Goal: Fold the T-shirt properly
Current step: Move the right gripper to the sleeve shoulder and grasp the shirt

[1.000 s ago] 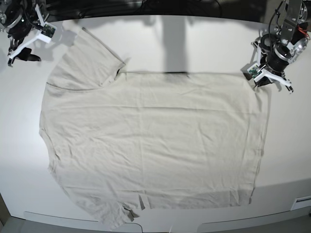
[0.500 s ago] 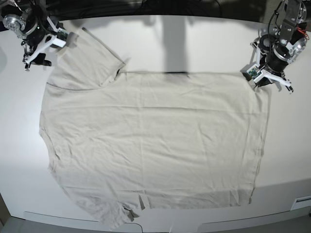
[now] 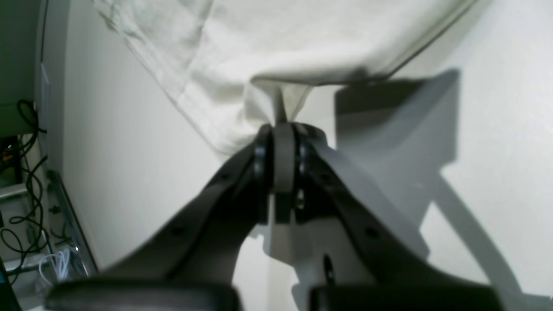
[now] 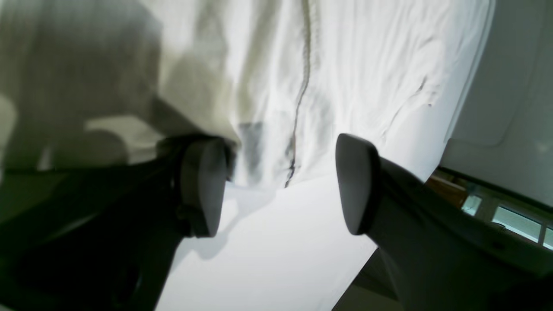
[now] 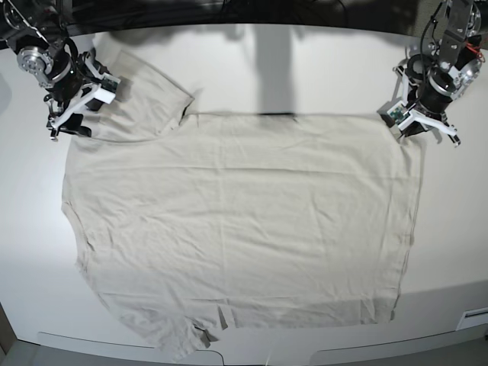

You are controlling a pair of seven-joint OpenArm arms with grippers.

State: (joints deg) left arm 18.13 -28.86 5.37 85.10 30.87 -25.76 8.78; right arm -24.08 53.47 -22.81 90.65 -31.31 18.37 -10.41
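The pale beige T-shirt (image 5: 244,221) lies spread flat and sideways on the white table (image 5: 305,69), with one sleeve (image 5: 145,84) pointing to the far left. At the shirt's far right corner, my left gripper (image 5: 404,126) is shut on the cloth. The left wrist view shows a pinch of T-shirt (image 3: 302,39) caught in the left gripper (image 3: 281,129). My right gripper (image 5: 67,130) hangs open at the sleeve's left side. In the right wrist view the right gripper (image 4: 278,181) has its fingers wide apart either side of a stitched seam at the T-shirt's (image 4: 345,65) edge, holding nothing.
The table's front edge (image 5: 343,352) runs just below the shirt's near side. Beyond the table's side, cables (image 3: 21,216) and a rail show in the left wrist view. A window (image 4: 510,216) appears off the table in the right wrist view.
My right arm has come down from the far left corner toward the sleeve, still open. The left arm and the shirt's body have stayed where they were, but the sleeve has shifted slightly.
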